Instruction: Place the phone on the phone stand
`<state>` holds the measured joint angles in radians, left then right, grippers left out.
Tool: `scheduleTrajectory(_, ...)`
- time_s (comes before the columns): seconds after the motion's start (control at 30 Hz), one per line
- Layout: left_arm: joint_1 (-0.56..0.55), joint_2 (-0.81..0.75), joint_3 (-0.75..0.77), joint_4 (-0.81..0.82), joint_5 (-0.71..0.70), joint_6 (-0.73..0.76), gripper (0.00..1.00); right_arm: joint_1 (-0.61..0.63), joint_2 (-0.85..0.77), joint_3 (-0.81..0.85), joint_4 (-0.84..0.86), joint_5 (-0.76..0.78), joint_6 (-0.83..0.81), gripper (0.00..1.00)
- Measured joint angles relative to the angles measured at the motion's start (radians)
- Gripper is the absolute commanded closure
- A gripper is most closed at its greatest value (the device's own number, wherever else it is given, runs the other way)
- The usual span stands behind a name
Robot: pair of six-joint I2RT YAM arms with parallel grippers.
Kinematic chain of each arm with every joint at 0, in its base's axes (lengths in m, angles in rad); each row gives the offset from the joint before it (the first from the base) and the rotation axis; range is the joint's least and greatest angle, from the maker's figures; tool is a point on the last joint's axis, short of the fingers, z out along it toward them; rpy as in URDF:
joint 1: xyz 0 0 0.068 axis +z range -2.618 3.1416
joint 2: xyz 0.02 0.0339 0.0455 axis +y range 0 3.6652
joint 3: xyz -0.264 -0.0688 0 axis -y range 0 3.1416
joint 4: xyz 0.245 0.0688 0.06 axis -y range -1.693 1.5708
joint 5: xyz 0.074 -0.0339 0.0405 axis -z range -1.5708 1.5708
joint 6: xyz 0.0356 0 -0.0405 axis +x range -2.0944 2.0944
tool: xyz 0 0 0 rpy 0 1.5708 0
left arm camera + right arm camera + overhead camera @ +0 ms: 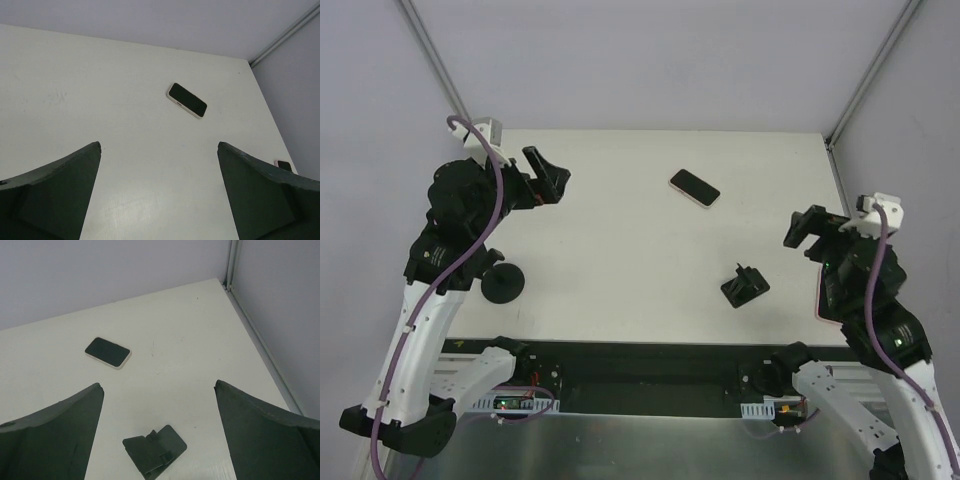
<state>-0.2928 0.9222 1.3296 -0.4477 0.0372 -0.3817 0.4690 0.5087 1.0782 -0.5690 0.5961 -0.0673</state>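
Both arms' jaws are spread wide, empty. The phone (694, 187) lies flat on the white bench (620, 250), well apart from the black phone stand (745, 285). Lying so flat, it may skid when pinched.

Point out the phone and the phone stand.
phone (695, 187), top view, middle of its dark screen.
phone stand (155, 450), right wrist view, middle of its black plate.

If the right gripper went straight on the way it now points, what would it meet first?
That can't be told: depth is unclear, so the line of the open right gripper can't be placed for sure against the stand and the phone.
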Motion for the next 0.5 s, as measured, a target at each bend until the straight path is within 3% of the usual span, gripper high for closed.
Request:
scheduleTrajectory(0.17,0.000,-0.003,-0.105,0.013,0.084,-0.032,0.01,-0.001,0.187,-0.052,0.050,-0.132,0.065,0.04)
scheduleTrajectory(0.5,0.034,-0.042,-0.465,0.013,0.202,-0.192,0.01,0.000,0.431,-0.158,0.234,-0.711,0.307,0.04)
